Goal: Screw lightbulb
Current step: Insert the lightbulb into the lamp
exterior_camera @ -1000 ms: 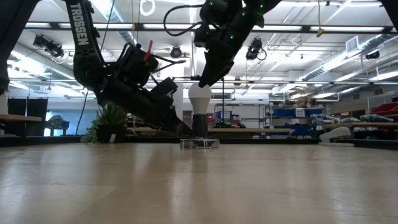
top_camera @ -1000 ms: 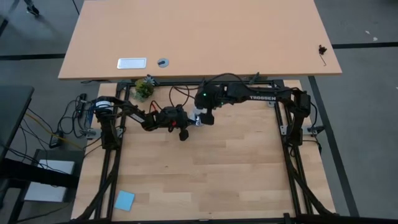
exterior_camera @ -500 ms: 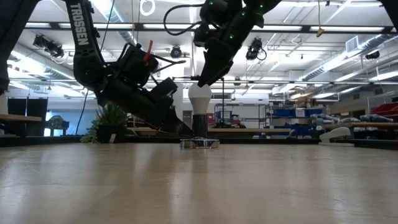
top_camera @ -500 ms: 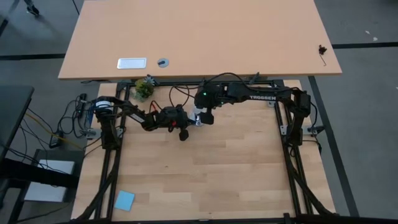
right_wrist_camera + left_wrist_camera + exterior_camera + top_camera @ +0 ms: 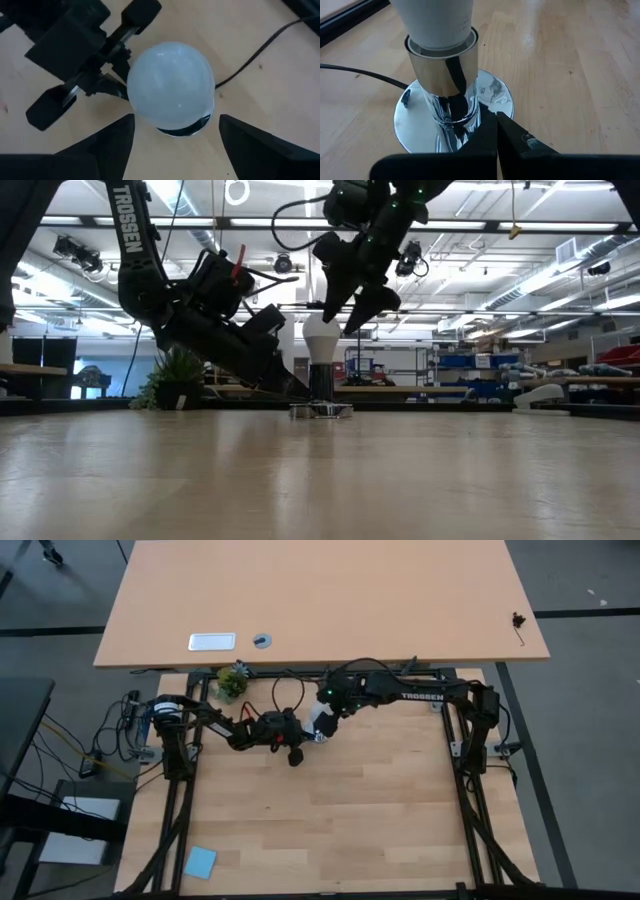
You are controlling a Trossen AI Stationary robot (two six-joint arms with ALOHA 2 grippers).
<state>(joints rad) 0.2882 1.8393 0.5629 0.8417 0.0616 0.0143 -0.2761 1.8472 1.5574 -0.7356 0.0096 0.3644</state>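
As right fingers (image 5: 116, 145) spread, lightbulb (image 5: 171, 85) between — untouched

The word "TROSSEN" stands in white letters on the right arm (image 5: 425, 695) and on the left arm (image 5: 130, 240).

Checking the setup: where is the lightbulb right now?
The lightbulb stands upright in the chrome socket near the table's back middle, under the right pincer.
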